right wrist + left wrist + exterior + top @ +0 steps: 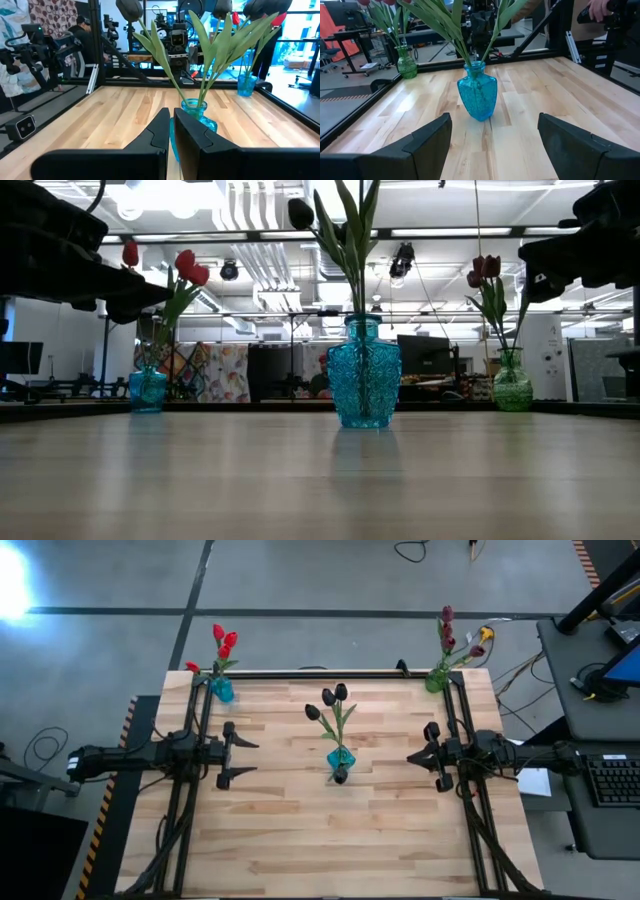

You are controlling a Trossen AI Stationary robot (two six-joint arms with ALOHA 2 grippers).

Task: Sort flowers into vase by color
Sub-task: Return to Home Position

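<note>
Left hand [495,120] spread wide | right hand [171,113] clenched, empty | embossed teal glass vase [477,98], black tulips [341,692]

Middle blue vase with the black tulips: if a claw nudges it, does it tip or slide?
Middle blue vase probably tips before sliding: narrow base, tall black tulips raising the weight. Looks like hard patterned glass, so likely rigid, maybe slippery to grip. Thin stems would probably flex if pushed.
</note>
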